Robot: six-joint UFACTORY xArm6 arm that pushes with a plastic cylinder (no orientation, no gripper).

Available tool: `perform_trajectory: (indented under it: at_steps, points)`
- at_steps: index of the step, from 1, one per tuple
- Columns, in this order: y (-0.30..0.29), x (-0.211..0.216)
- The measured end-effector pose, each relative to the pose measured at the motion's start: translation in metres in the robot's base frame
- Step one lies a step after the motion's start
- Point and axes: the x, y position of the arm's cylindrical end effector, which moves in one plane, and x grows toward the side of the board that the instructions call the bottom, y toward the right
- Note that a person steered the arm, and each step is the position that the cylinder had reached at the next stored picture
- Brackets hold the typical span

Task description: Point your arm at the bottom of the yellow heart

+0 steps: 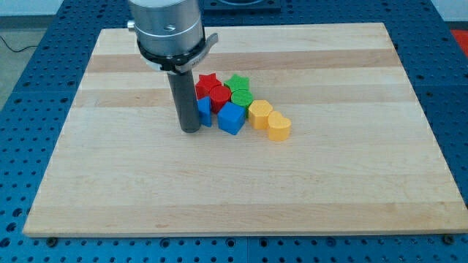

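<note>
The yellow heart (278,126) lies on the wooden board (241,183), at the right end of a tight cluster of blocks near the middle. A yellow hexagon (259,112) touches it on its upper left. My tip (191,129) rests on the board at the cluster's left edge, against a partly hidden blue block (205,111). The tip is well to the left of the yellow heart, with a blue cube (232,117) between them.
A red star (208,82), a red block (219,96), a green star (237,82) and a green block (242,98) make up the cluster's upper part. The arm's grey housing (166,29) hangs over the board's upper left.
</note>
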Motion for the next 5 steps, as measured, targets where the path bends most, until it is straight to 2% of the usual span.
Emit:
perform_trajectory:
  at_steps: [2,3,4,5]
  points:
    - [-0.015,-0.017]
    - [-0.005,0.013]
    - [0.046,0.059]
    - [0.099,0.066]
